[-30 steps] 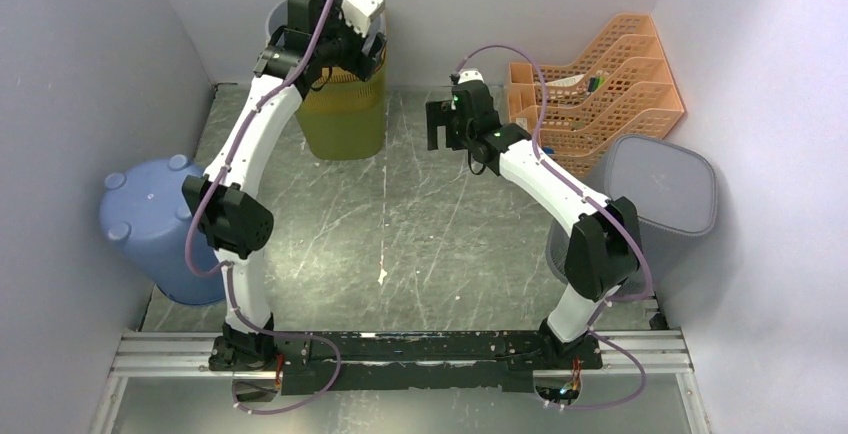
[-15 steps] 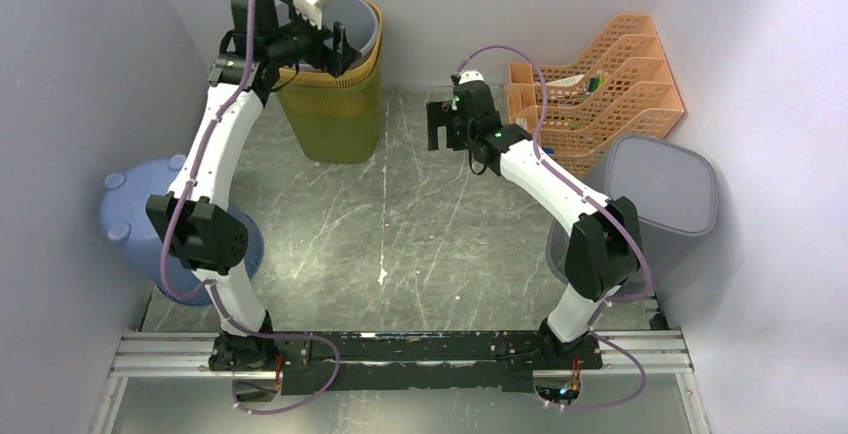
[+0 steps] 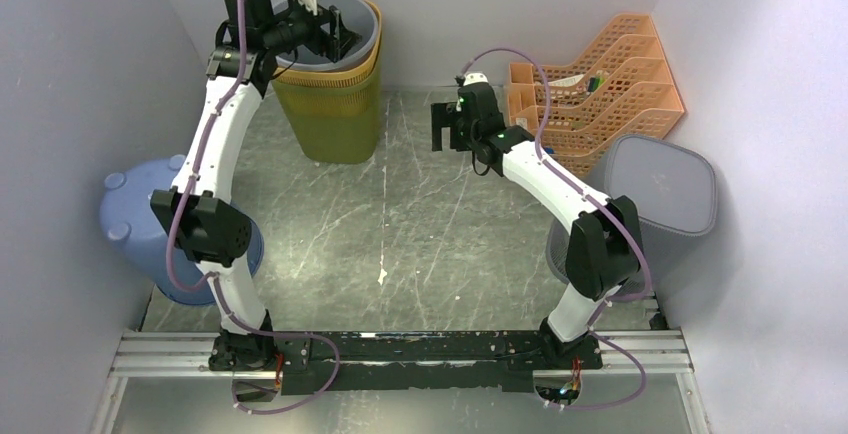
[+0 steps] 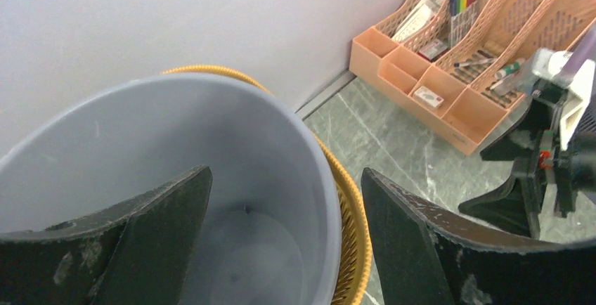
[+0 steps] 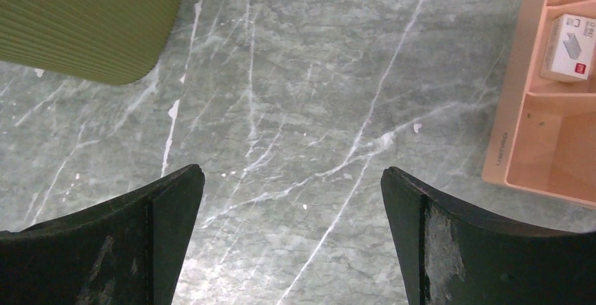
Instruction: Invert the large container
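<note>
A tall olive-yellow ribbed container point(image 3: 335, 114) stands upright at the back against the wall, with a grey bin point(image 3: 362, 16) nested inside it. My left gripper point(image 3: 335, 34) is open above the top. In the left wrist view my left gripper point(image 4: 284, 178) straddles the right rims: one finger is over the grey bin's point(image 4: 176, 143) hollow and the other is outside the yellow rim point(image 4: 346, 210). My right gripper point(image 3: 440, 126) is open and empty over the floor, right of the container. In the right wrist view my right gripper point(image 5: 292, 173) has the olive wall point(image 5: 91, 24) at upper left.
An orange file organiser point(image 3: 600, 84) with small items stands at the back right, also in the left wrist view point(image 4: 457, 59) and the right wrist view point(image 5: 555, 108). A grey square bin point(image 3: 660, 189) stands at the right. A blue bucket point(image 3: 140, 214) lies bottom-up at the left wall.
My left arm has shifted slightly back and to the left, keeping its gripper at the container's top rim. The right gripper has shifted slightly to the right.
</note>
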`<state>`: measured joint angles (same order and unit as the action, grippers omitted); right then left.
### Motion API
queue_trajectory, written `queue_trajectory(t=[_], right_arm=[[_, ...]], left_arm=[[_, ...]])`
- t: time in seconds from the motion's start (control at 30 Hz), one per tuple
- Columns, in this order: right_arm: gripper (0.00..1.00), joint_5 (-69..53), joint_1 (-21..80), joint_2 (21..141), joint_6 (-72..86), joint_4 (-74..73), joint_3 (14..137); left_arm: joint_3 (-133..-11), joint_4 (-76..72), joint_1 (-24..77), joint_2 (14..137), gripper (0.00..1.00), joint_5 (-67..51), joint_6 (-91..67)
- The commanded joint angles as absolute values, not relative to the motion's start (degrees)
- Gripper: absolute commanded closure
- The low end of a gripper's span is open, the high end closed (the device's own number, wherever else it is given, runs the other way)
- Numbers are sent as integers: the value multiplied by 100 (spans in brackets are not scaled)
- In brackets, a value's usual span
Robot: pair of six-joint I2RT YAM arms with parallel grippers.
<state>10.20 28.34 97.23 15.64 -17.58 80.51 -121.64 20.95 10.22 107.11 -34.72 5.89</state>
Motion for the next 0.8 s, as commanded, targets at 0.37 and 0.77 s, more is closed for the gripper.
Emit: queue_trajectory(t=[0.37,0.77], right_arm=[[0,872,2598,9708,1625,-1591,7825],[0,853,2569,9653,1628,-1562,7674]], left_arm=[[-11893,2769,1020,10806,10,-3225,1233],[-12386,3701,1335,11351,15,-1940,1930]])
